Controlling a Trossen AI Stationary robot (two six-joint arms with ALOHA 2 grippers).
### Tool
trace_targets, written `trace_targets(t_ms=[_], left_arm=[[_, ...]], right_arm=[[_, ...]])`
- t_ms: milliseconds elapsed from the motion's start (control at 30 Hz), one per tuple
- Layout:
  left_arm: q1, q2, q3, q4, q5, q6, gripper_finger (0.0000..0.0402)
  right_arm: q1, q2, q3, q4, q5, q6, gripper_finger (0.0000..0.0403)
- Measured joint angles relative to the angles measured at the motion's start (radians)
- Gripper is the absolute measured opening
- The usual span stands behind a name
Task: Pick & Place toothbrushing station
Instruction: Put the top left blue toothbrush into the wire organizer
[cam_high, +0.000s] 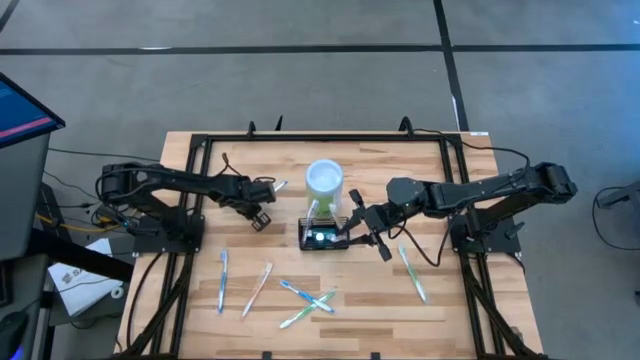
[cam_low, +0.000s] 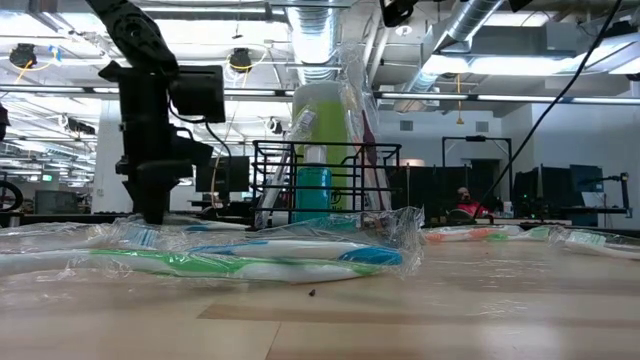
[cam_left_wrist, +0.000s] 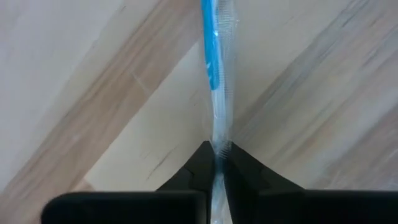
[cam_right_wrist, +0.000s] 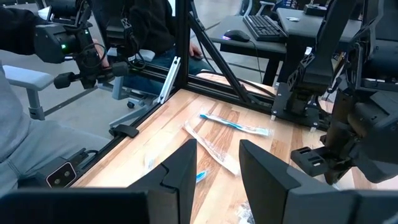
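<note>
Now our left gripper (cam_left_wrist: 214, 163) is clamped on a wrapped toothbrush (cam_left_wrist: 214, 74) — pick step; next we lift & carry it to the caddy (cam_high: 323, 234) mid-table by the right gripper (cam_high: 362, 228), jaws apart

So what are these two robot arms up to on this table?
They are sorting wrapped toothbrushes at a small black wire caddy in the middle of the wooden table, with a green cup just behind it. The left gripper is closed on a blue toothbrush in clear wrap, down at the tabletop. The right gripper sits open beside the caddy, holding nothing. Several more wrapped toothbrushes lie loose on the table.
</note>
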Motion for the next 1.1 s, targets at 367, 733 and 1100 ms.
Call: trace_targets(t_ms=[367, 733, 1100], left_arm=[[-0.017, -0.201, -0.002, -0.078, 0.034, -0.009, 0.0010], [-0.082, -0.439, -0.001, -0.090, 0.161, -0.099, 0.0009], [-0.176, -0.528, 0.072, -0.087, 0.229, -0.168, 0.0008]], right_arm=[[0.000, 0.000, 0.000, 0.000, 0.013, 0.000, 0.0111], [-0.001, 0.000, 0.000, 0.019, 0.190, -0.005, 0.0111], [-0.001, 0.025, 0.012, 0.027, 0.454, -0.162, 0.0111]])
